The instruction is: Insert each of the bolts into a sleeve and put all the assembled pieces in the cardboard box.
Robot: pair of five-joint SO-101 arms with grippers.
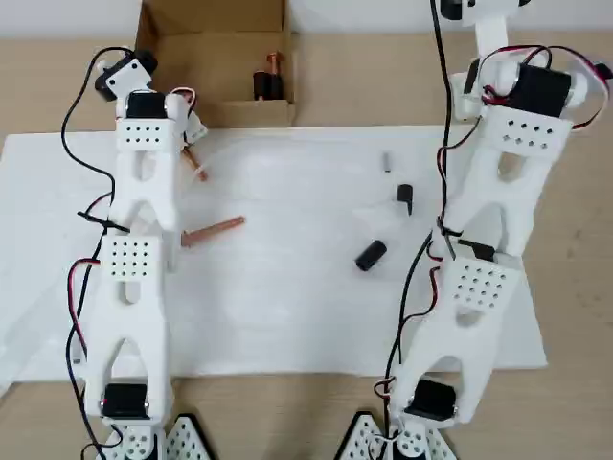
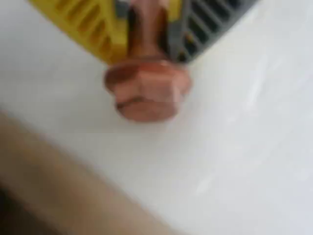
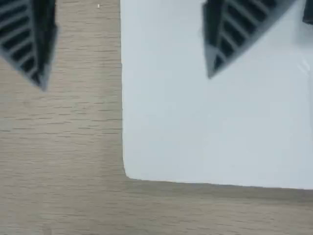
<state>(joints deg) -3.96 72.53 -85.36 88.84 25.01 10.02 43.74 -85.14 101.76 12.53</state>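
Note:
My left gripper (image 2: 146, 46) is shut on a copper bolt (image 2: 146, 93), which sits between a yellow finger (image 2: 85, 24) and a grey finger (image 2: 208, 24) with its hex head sticking out just above the white sheet. From above, this gripper (image 1: 191, 144) holds the bolt (image 1: 196, 164) near the sheet's far left edge, just in front of the cardboard box (image 1: 244, 114). Inside the box stand two black sleeves, one with a bolt in it (image 1: 267, 82). A second bolt (image 1: 213, 231) lies loose on the sheet. Two black sleeves (image 1: 371, 255) (image 1: 404, 198) (image 1: 387, 161) lie mid-sheet. My right gripper (image 3: 126, 78) is open over the sheet's corner.
A white sheet (image 1: 287, 316) covers most of the wooden table (image 3: 58, 147); its corner (image 3: 126, 174) lies under the right gripper. The right arm (image 1: 498, 182) stretches along the sheet's right side, close to the sleeves. Cables hang off both arms.

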